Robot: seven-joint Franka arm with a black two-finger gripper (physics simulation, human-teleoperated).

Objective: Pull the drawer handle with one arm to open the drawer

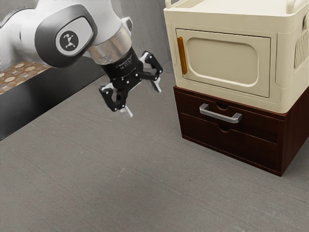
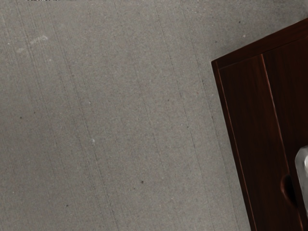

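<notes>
End effector (image 1: 143,100) was spread wide. Drawer handle (image 1: 219,115) was seen at about its 3 o'clock in the exterior view, well apart. Upper drawer (image 1: 258,127) was seen closed. Cream box (image 1: 222,60) was stacked on top.

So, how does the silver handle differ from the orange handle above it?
The silver handle runs sideways, while the orange handle stands upright. The silver handle sits near the middle of the upper drawer's front; the orange handle is at the edge of the cream door. Both are on fronts that look closed, and my open gripper touches neither.
</notes>
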